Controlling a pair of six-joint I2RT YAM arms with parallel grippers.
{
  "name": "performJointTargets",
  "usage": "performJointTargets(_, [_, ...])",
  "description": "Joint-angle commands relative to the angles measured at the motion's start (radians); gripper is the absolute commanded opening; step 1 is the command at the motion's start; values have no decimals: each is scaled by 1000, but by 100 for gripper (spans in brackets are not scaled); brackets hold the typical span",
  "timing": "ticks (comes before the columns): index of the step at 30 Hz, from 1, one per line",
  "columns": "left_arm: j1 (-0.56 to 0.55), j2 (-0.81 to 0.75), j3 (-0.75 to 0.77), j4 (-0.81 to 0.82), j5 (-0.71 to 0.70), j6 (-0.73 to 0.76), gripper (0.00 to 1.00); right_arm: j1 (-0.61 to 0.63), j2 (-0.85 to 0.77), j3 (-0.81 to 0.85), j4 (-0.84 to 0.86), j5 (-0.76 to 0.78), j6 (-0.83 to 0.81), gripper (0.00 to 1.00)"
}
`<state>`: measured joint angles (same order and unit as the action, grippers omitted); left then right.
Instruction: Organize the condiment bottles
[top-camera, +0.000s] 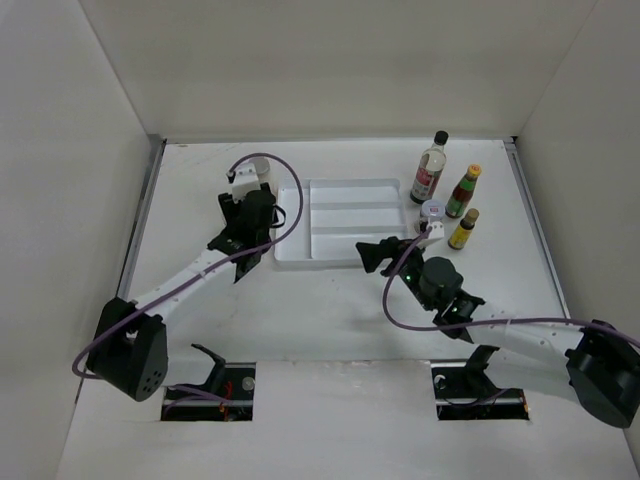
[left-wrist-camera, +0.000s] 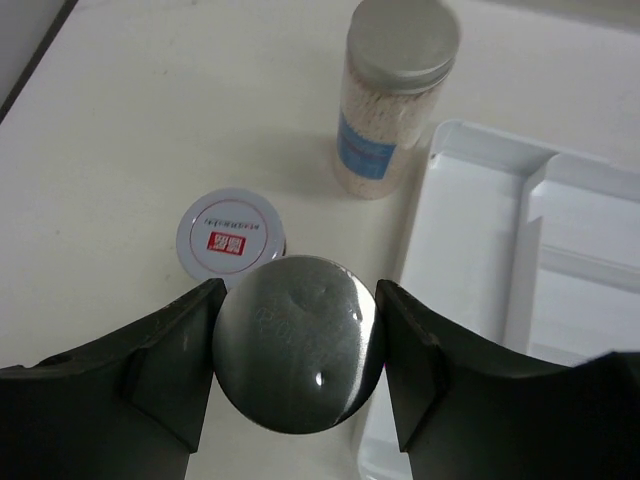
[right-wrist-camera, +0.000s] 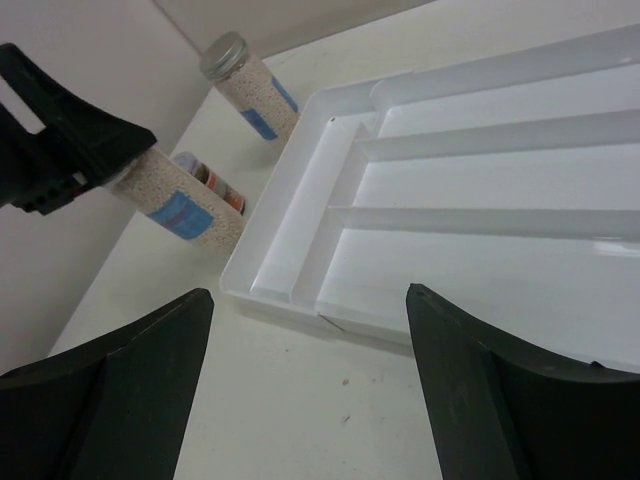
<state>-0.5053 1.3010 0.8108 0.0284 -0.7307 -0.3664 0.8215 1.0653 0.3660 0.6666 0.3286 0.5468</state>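
Observation:
My left gripper (left-wrist-camera: 297, 345) is shut on a grey-lidded shaker (left-wrist-camera: 297, 343) of pale grains, just left of the white divided tray (left-wrist-camera: 470, 230). In the right wrist view the held shaker (right-wrist-camera: 175, 205) tilts out of the left gripper (right-wrist-camera: 60, 150). A second grey-lidded shaker (left-wrist-camera: 395, 95) stands beyond it near the tray's far left corner. A short jar (left-wrist-camera: 230, 235) with a pale, red-printed lid sits beside the held shaker. My right gripper (right-wrist-camera: 308, 292) is open and empty before the tray's near edge. The black-capped bottle (top-camera: 432, 165), yellow-capped bottle (top-camera: 463, 190), small yellow bottle (top-camera: 463, 228) and pink-lidded jar (top-camera: 432, 211) stand right of the tray.
The tray (top-camera: 340, 240) lies mid-table with long compartments that hold nothing. White walls enclose the table on three sides. My left gripper (top-camera: 255, 213) is at the tray's left edge, my right gripper (top-camera: 378, 255) at its near right corner.

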Motion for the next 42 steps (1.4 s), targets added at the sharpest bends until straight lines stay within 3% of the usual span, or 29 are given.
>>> performJointTargets(1, [-44,-86,148,126,-32,47,36,-22,-41,-18,74,42,24,85])
performJointTargets(5, [-97,1,249,220,-30,99,36,-51,-59,-33,57,66,62,85])
performJointTargets(10, [-127,237,425,321,48,96,36,-95,-77,-50,45,78,84,85])
performJointTargets(18, [-147,553,744,285,137,95,38,-135,-94,-49,4,66,97,85])
performJointTargets(29, [-131,695,762,271,129,95,39,-155,-119,-58,-10,66,107,85])
performJointTargets(34, [-121,719,742,266,136,90,57,-150,-120,-55,-15,70,102,85])
performJointTargets(38, [-121,696,717,265,139,93,82,-169,-117,-59,-15,64,108,85])
performJointTargets(42, [-126,595,677,265,145,98,98,-167,-110,-59,-10,70,108,86])
